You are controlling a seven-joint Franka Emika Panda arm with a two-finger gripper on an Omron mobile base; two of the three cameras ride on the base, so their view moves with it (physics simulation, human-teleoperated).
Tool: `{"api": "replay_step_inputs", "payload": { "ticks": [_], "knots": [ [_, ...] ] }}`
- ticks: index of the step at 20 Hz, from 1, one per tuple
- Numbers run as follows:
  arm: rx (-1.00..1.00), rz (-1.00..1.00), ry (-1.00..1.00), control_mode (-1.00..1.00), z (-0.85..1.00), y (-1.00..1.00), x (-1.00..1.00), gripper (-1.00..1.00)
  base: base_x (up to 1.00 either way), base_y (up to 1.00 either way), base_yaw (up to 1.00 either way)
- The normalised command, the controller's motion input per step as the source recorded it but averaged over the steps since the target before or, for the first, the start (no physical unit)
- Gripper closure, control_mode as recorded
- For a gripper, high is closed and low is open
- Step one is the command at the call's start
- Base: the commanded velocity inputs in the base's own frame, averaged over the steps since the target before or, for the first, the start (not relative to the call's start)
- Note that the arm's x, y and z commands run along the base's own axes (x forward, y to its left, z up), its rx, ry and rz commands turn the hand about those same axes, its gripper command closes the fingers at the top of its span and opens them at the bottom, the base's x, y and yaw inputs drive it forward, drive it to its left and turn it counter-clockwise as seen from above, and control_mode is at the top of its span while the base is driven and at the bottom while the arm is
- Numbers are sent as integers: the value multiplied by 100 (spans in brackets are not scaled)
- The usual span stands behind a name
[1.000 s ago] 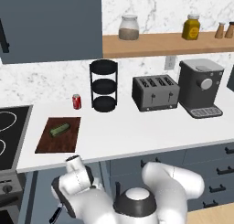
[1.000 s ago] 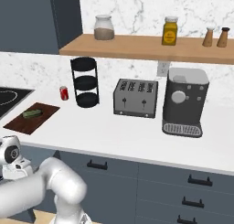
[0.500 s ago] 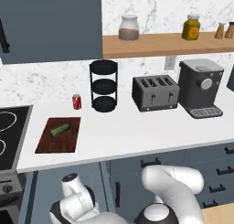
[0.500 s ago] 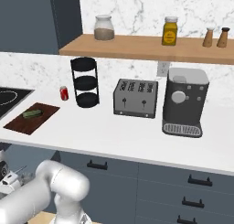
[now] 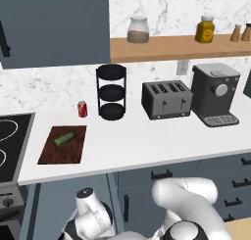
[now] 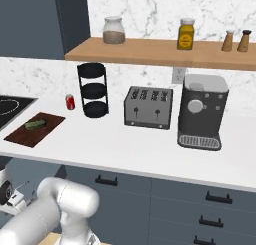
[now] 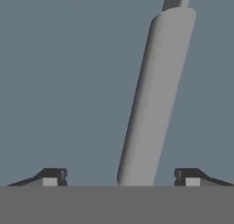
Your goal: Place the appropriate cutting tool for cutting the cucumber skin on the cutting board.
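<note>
The short green cucumber [image 5: 64, 138] [image 6: 36, 123] lies on the dark reddish-brown cutting board [image 5: 58, 151] [image 6: 24, 135] at the left of the white counter. The peeler is in the open drawer. My arm hangs well below the counter edge, in front of the blue-grey cabinets. In the hand view my gripper [image 7: 121, 177] is open. Its two dark fingertips [image 7: 52, 176] stand wide apart on either side of the peeler's long grey handle [image 7: 155, 95] in the blue-grey drawer. Nothing is held.
A red soda can [image 5: 82, 108], a black three-tier rack [image 5: 111, 92], a toaster [image 5: 166, 99] and a coffee machine [image 5: 215, 93] stand along the back of the counter. The stove [image 5: 10, 141] is left of the board. Drawers with dark handles [image 5: 162, 174] lie under the counter.
The arm has sunk lower in front of the cabinets, with the wrist dropping further below the counter edge. Things on the counter have not moved.
</note>
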Motion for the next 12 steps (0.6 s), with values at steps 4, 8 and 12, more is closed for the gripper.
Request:
{"api": "replay_step_inputs", "payload": {
  "ticks": [4, 8, 12],
  "knots": [
    [12, 0, 1, -100, 0, -46, -9, -100, 0, 0, 0],
    [12, 0, 2, -100, -4, -22, -7, -100, 0, 0, 0],
    [9, 0, 0, -100, -8, -2, -1, 100, 0, 0, 0]
  ]
}}
